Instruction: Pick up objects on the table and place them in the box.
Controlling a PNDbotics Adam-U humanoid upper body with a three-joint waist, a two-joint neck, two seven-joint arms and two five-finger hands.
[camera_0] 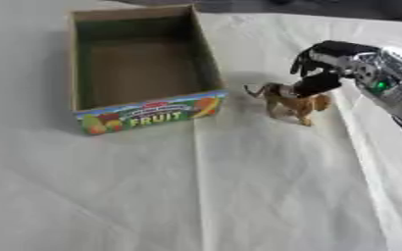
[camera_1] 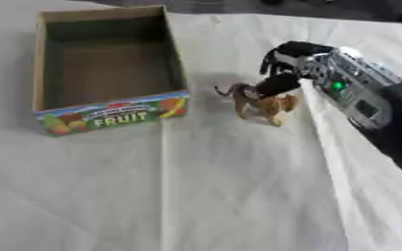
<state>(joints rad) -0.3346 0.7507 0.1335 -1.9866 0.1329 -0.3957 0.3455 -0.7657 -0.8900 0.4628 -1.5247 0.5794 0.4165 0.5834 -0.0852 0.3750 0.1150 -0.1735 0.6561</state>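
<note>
Since the toy animal [camera_0: 294,100] is just a small brown figure standing on its legs, I'm guessing it's hard plastic, stiff and light, so it shouldn't squash or bend when I take it. Could be a bit slick though, and those thin legs and the tail sticking out toward the box look like bad places to pinch, so I'd go for the body, across the back and flanks. It's standing on the white cloth over the surface [camera_0: 238,196], just to the right of the box [camera_0: 144,115], near its front right corner but not touching it as far as I can see. My right hand [camera_1: 283,63] is coming in from the right side and sits right over the toy's back, fingers curled downward, and a dark fingertip seems to be touching or closing on the top of the body. I honestly can't tell whether it's actually pinching the thing or only resting on it, since the fingers hide the contact. The toy's feet look like they're on the cloth, so I judge it isn't lifted yet. Box is an open cardboard tray with a fruit label on the front wall and looks empty inside, so there's plenty of room for the drop. Left hand isn't showing in either view.
</note>
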